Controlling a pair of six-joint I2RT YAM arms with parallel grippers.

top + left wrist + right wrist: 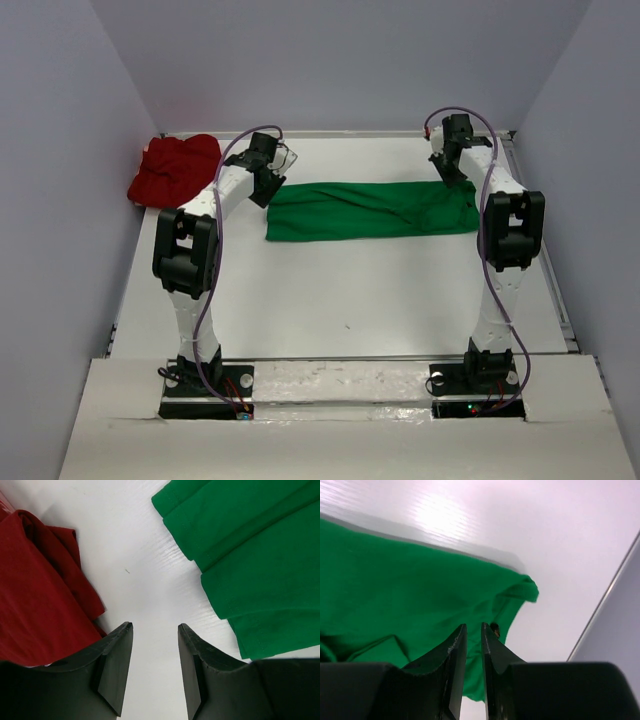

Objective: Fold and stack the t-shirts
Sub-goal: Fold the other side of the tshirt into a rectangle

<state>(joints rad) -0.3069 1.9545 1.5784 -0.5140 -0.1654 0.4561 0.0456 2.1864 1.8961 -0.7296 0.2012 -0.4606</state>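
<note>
The green t-shirt (370, 208) lies folded into a long strip across the middle of the white table (350, 290). The red t-shirt (175, 168) lies folded into a bundle at the far left corner. My left gripper (274, 176) hovers at the strip's left end. In the left wrist view it (155, 625) is open and empty over bare table, with the red shirt (35, 590) on its left and the green shirt (250, 555) on its right. My right gripper (452, 165) is over the strip's right end. In the right wrist view it (473, 626) is almost shut and empty above the green cloth (395, 595).
Grey walls enclose the table at the back and on both sides. A metal rail (560, 300) runs along the right edge, also seen in the right wrist view (610, 600). Both arm bases stand on the near edge strip (340, 385).
</note>
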